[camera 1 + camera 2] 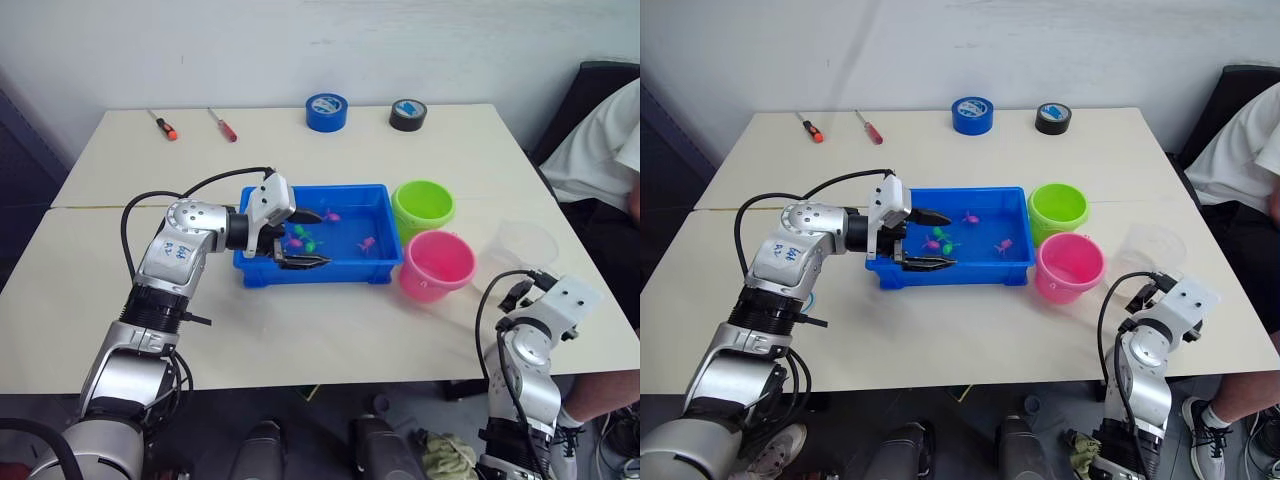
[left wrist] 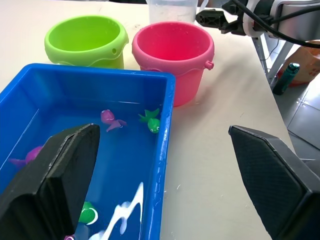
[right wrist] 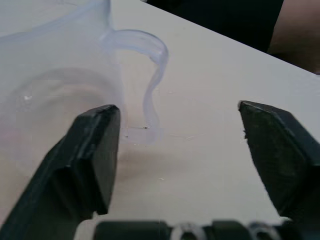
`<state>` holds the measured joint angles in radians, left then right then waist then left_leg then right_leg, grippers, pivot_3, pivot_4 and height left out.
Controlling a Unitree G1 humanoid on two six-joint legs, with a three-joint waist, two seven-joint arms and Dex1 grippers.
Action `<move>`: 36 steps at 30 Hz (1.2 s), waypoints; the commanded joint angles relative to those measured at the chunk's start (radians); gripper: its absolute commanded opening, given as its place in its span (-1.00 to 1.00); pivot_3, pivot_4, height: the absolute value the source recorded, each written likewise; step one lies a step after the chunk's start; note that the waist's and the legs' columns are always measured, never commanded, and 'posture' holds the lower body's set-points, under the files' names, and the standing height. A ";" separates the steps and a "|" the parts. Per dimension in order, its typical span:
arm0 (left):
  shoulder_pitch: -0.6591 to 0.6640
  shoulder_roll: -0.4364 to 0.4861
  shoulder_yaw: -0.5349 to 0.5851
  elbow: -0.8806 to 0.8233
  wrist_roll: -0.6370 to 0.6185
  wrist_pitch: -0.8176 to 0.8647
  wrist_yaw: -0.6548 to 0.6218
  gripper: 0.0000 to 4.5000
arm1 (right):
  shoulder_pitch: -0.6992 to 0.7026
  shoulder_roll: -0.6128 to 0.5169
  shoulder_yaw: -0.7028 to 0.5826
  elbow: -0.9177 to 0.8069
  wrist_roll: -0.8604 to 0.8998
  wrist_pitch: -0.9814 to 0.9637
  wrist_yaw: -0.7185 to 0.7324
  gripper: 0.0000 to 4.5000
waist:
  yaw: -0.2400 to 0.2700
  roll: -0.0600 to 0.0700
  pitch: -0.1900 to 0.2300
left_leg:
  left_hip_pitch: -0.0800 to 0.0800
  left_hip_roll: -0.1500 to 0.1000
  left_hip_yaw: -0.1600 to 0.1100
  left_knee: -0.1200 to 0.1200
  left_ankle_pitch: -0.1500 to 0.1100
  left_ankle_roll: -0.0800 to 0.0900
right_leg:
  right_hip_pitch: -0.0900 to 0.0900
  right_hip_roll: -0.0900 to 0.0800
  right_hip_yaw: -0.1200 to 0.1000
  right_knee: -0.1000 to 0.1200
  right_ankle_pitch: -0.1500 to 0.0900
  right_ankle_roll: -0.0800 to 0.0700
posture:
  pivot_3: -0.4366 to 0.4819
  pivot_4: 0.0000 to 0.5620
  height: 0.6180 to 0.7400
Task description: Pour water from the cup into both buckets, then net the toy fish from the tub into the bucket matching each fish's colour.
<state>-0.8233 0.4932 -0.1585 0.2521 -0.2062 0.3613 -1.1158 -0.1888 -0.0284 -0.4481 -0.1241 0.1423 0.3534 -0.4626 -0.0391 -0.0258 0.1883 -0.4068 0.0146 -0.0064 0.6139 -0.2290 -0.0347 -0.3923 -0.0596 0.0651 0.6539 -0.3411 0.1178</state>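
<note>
The tub [image 1: 378, 268] sits mid-table with a handful of toy fish [image 1: 366, 243] in it. Right of the tub are two buckets [image 1: 422, 207], touching, one behind and one in front. The cup [image 1: 520, 250] stands further right, near the table's right edge, just beside the front bucket. Along the back edge: two screwdrivers [image 1: 163, 125] on the left, two tape rolls [image 1: 327, 111] further right. The left gripper [image 1: 300, 238] is over the tub's left end, the right gripper [image 3: 177, 145] just in front of the cup.
</note>
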 commanded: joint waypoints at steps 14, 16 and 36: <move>0.003 0.010 0.022 -0.042 -0.016 0.002 0.005 1.00 | -0.096 -0.066 -0.048 0.098 -0.009 -0.057 -0.009 0.97 | -0.005 0.000 0.000 | 0.000 0.000 0.000 0.000 0.000 0.000 | 0.000 0.000 0.000 0.000 0.000 0.000 | -0.05 -0.47 0.89; 0.001 0.008 0.021 -0.041 -0.015 0.003 0.006 1.00 | -0.108 -0.072 -0.050 0.123 -0.008 -0.072 -0.009 0.97 | -0.007 0.000 0.000 | 0.000 0.000 0.000 0.000 0.000 0.000 | 0.000 0.000 0.000 0.000 0.000 0.000 | -0.05 -0.47 0.89; 0.010 0.020 0.025 -0.051 -0.018 0.010 0.008 1.00 | -0.145 -0.092 -0.042 0.212 0.006 -0.164 0.010 -0.98 | -0.013 0.000 0.000 | 0.000 0.000 0.000 0.000 0.000 0.000 | 0.000 0.000 0.000 0.000 0.000 0.000 | -0.05 -0.47 0.89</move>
<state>-0.8151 0.5062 -0.1582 0.2401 -0.2062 0.3708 -1.1118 -0.3350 -0.1090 -0.4798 0.1187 0.1481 0.2080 -0.4511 -0.0524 -0.0257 0.1884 -0.4068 0.0144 -0.0064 0.6139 -0.2289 -0.0347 -0.3921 -0.0599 0.0653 0.6540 -0.3411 0.1179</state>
